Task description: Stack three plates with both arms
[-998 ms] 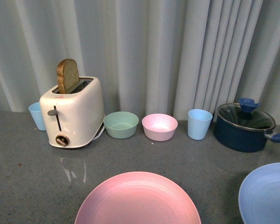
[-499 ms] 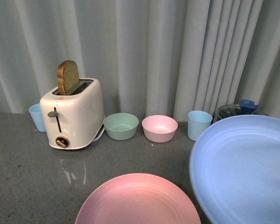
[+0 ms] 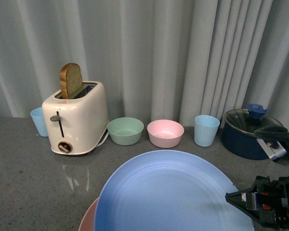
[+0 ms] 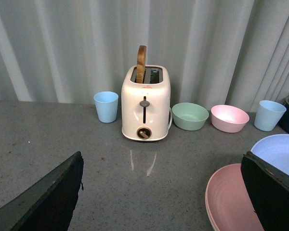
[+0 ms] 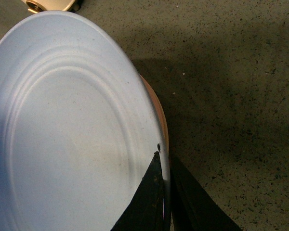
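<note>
Fingers of the right gripper clamp the light blue plate by its rim, holding it over the pink plate beneath them for stacking; left fingers stand wide, empty.

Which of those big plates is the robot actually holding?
The light blue plate: the right gripper pinches its rim, holding it above the pink plate, which nothing grips.
</note>
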{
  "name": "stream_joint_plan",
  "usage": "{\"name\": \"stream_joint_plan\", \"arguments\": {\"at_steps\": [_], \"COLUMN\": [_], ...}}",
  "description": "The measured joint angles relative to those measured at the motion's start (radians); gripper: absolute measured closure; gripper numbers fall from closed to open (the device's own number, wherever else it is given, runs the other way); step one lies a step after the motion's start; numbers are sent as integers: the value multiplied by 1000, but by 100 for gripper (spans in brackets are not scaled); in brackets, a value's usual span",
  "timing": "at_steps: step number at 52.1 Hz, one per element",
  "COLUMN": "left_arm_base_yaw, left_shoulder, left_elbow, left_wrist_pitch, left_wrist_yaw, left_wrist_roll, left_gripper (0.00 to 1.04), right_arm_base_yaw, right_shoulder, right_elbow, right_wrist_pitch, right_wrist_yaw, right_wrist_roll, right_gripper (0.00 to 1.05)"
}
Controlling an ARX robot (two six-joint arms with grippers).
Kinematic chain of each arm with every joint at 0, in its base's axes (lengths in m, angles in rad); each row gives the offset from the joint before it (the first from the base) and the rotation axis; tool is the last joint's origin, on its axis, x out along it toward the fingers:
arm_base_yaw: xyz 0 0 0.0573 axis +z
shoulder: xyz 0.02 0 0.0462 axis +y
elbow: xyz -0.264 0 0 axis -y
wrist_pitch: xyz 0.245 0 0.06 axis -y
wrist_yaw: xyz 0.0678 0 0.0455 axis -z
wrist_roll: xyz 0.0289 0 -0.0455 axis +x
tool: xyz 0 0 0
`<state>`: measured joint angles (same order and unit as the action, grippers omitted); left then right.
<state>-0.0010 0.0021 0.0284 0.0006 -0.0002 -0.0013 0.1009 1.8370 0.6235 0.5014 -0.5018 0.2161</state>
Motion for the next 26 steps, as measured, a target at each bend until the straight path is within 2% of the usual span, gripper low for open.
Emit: {"name": "stream_joint_plan", "arguments": {"at_steps": [26], "left_arm_base_yaw": [0], "left_shoulder": [0], "left_elbow": [0], "left_wrist_pitch": [0], "left_wrist_yaw": [0], "left_wrist_roll": [0], "left_gripper": [7], "right_arm_base_yaw": [40], "right_shoulder": [103], "right_elbow": [101], "right_wrist_pitch": [-35], "right_wrist_yaw": [0], "right_wrist_roll": [-30], "right_gripper": [102]}}
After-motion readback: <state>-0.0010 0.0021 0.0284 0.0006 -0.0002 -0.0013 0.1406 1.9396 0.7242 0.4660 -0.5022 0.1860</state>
